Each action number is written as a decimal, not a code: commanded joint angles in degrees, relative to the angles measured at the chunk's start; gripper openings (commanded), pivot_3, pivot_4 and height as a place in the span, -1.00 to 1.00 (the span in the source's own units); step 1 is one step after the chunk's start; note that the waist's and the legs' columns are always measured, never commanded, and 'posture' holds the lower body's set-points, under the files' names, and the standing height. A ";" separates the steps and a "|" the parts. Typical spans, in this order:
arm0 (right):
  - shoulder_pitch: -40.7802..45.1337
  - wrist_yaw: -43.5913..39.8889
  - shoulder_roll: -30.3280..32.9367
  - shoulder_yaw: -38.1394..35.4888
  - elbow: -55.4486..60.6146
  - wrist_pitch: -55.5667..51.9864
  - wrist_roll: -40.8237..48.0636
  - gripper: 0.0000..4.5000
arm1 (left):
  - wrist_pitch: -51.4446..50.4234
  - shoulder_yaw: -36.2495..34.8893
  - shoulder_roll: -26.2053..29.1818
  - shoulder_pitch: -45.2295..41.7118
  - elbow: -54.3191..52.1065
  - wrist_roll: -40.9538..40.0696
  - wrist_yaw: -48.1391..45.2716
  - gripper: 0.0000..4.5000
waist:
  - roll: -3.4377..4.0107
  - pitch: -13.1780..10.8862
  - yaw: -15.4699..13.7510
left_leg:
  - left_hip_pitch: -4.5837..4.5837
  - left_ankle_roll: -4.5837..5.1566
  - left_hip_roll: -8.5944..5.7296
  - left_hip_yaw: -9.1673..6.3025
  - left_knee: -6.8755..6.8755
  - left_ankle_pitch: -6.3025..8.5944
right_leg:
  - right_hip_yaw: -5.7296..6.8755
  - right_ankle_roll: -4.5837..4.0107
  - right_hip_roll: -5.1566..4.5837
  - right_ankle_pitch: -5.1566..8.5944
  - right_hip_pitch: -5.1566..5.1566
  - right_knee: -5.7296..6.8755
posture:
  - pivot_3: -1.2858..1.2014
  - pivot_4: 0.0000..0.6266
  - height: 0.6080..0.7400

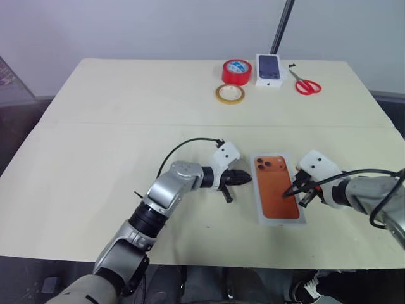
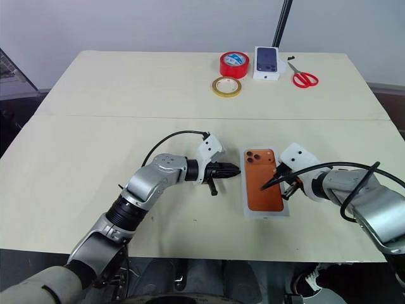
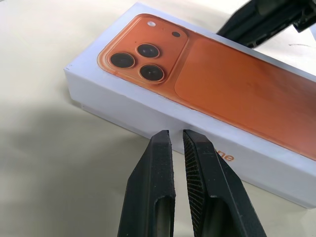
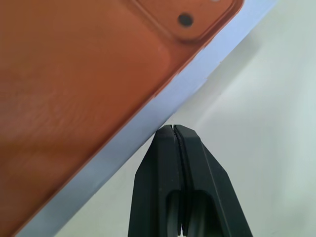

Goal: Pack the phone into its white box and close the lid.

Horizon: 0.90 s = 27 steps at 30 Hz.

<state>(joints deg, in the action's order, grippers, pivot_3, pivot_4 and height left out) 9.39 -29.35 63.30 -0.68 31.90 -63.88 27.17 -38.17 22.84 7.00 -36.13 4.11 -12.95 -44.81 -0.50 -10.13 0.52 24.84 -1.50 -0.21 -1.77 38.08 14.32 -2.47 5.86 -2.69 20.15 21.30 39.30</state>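
The left gripper has its two black fingers nearly together with a thin gap between the tips, holding nothing; the tips sit right at the long side wall of the white box, level with its lid seam, though contact cannot be confirmed. The right gripper is pressed fully closed and empty, its tip at the opposite long edge of the box, over the narrow white rim; in the head views it reaches onto the orange surface from the right side. The box lies flat on the cream table between the two grippers, with its lid on. Its top shows an orange phone with a three-lens camera block at the far left corner; that is a picture printed on the lid, not the phone itself. Well apart, along the far edge of the table, sit a red tape roll, a tan tape ring, a small white box with a dark phone picture and red-handled scissors.
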 commanded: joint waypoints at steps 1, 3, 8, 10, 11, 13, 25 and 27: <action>0.01 -0.68 1.14 -4.20 1.32 -0.25 -1.09 -0.99 | 0.81 -0.47 0.81 0.20 -2.71 -0.16 -0.45 -0.80 | 0.00 0.00 0.02 | 0.00 0.00 0.00 0.00 0.00 0.00 | 0.00 0.00 0.00 0.00 0.01 0.00 | 0.03 -0.52 0.53; -0.33 -1.18 1.71 -5.05 1.41 -0.25 -1.30 -0.99 | 0.47 -0.54 1.17 0.63 -3.13 -0.40 -0.40 -0.80 | 0.01 0.01 0.01 | 0.00 0.00 0.00 0.00 0.00 0.00 | 0.00 0.00 0.00 0.00 0.01 0.01 | 0.03 -0.52 0.53; -1.66 -2.70 2.60 -6.87 1.43 0.22 -2.31 -0.99 | 0.19 -0.28 1.28 1.33 -4.04 -0.83 -0.52 -0.80 | 0.01 0.01 -0.10 | 0.00 0.00 0.00 0.00 0.00 0.00 | 0.00 0.00 -0.01 0.00 0.00 0.01 | 0.03 -0.52 0.53; -1.99 -3.42 2.92 -7.54 1.83 0.29 -2.48 -0.99 | 0.20 -0.33 1.22 1.30 -4.06 -0.84 -0.60 -0.80 | 0.01 0.01 -0.09 | 0.00 0.00 0.00 0.00 0.01 0.00 | 0.00 0.00 -0.01 0.00 0.00 0.01 | 0.03 -0.52 0.53; -2.04 -3.65 2.93 -7.70 1.95 0.28 -2.56 -0.99 | 0.19 -0.37 1.22 1.29 -4.07 -0.86 -0.63 -0.80 | 0.01 0.01 -0.03 | 0.00 0.00 0.00 0.00 0.01 0.00 | 0.00 0.00 -0.01 0.00 0.00 0.01 | 0.03 -0.52 0.53; -2.21 -5.18 3.48 -9.09 2.93 -0.09 -1.78 -0.99 | 0.14 -0.25 1.38 1.08 -3.96 -0.85 -1.02 -0.80 | 0.01 0.01 -0.01 | 0.00 0.00 0.00 0.00 0.01 0.00 | 0.00 0.00 0.00 0.00 0.00 0.02 | 0.03 -0.52 0.53; -2.57 -5.37 1.62 -7.52 5.08 -1.08 -2.03 -0.99 | 4.05 4.48 0.27 -1.73 1.09 3.00 -3.18 -0.80 | 0.01 0.02 -0.08 | -0.01 0.00 -0.02 0.00 0.02 0.00 | 0.00 0.00 0.00 0.00 -0.01 0.02 | 0.03 -0.52 0.53; -2.57 -5.13 1.01 -7.14 5.32 -1.32 -2.03 -0.99 | 4.61 4.03 -0.52 -1.92 1.67 2.76 -3.11 -0.80 | 0.01 0.02 -0.08 | -0.01 0.00 -0.02 0.00 0.02 0.00 | 0.00 0.00 0.00 0.00 -0.01 0.02 | 0.03 -0.52 0.53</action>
<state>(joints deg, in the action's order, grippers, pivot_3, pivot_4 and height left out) 6.51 -34.90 64.51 -7.31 35.21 -65.12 25.34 -35.13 26.97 7.62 -36.82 6.44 -10.10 -47.52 -0.49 -10.11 0.45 24.84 -1.50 -0.23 -1.77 38.10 14.32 -2.46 5.86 -2.69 20.15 21.29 39.32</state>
